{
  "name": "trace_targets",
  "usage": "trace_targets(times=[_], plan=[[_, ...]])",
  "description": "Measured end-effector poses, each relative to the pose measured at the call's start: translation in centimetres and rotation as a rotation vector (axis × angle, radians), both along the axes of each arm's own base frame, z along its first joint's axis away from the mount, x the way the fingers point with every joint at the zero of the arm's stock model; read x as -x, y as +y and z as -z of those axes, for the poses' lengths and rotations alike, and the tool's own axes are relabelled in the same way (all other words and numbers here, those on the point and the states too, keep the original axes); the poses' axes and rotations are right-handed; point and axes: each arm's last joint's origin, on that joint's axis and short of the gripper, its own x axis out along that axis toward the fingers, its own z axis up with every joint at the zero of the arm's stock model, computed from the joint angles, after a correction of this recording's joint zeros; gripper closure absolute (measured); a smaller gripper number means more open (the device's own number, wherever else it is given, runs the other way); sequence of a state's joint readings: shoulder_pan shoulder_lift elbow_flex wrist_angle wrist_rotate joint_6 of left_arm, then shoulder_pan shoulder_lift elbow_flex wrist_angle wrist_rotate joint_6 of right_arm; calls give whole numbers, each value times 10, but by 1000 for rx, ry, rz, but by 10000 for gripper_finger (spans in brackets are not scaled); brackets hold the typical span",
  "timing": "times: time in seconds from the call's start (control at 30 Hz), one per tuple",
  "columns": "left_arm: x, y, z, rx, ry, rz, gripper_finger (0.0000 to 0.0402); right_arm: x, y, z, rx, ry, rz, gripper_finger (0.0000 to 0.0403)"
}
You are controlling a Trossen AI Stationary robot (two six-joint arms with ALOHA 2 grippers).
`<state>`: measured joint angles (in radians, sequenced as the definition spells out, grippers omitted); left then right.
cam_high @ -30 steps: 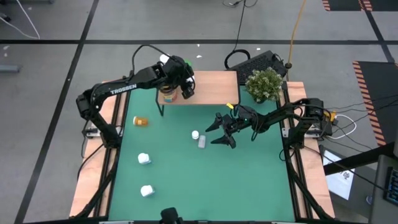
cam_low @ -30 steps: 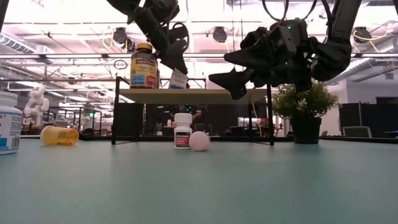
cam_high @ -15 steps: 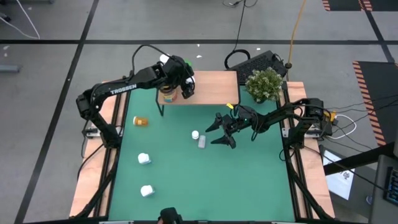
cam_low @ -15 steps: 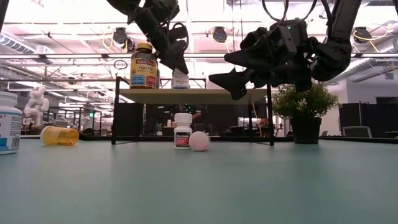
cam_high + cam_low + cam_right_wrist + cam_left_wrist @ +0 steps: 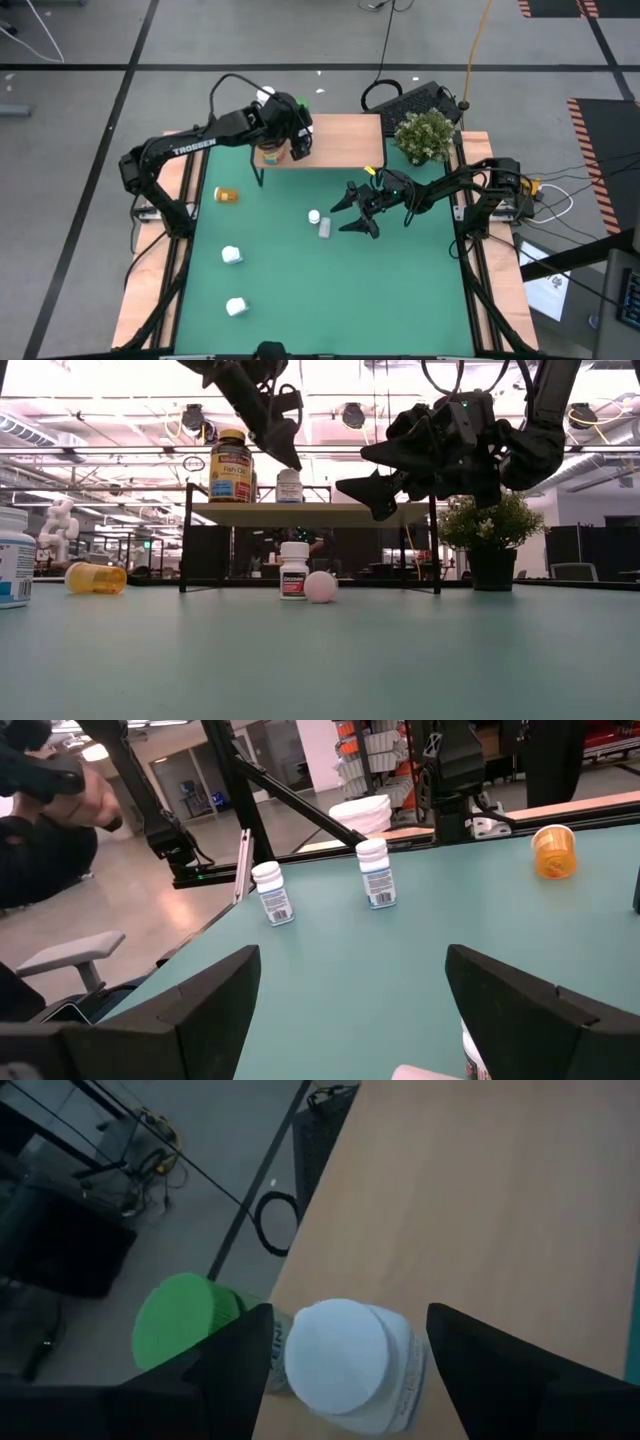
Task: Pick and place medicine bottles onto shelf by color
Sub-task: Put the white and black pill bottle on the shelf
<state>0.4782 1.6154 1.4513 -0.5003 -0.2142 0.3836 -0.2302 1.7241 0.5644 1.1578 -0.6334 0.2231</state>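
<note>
White-capped bottle (image 5: pixel 345 1365) stands on your shelf (image 5: pixel 335 140) at the table's 12 o'clock, beside the amber bottle (image 5: pixel 231 465). Your left gripper (image 5: pixel 345 1342) hangs above it, fingers spread, its label cut off. Your right gripper (image 5: pixel 352 208) waits open mid-table.

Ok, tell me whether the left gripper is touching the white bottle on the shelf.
Apart. In the low view the left gripper hangs above the white bottle on the shelf, with a gap over the cap; the left wrist view shows its open fingers clear of both sides.
</note>
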Motion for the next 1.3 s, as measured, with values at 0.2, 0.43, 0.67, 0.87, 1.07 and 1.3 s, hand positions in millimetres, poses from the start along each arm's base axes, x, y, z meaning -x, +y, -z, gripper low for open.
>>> trace_targets(times=[0.2,0.43,0.67,0.87,1.07,1.3], plan=[[4,-21,-17,-57,-11,6,139,0,0,1,1,4,0,91],[33,-70,-51,-21,-77,14,146,0,0,4,35,20,-3,91],[61,-125,-45,188,-80,18,183,-3,21,3,105,-16,-49,91],[85,-183,-9,312,-106,144,219,-18,38,6,237,76,92,91],[107,-227,32,301,-178,118,227,-51,48,-18,357,151,158,91],[128,-249,78,344,-123,45,227,-106,67,-43,437,150,182,91]])
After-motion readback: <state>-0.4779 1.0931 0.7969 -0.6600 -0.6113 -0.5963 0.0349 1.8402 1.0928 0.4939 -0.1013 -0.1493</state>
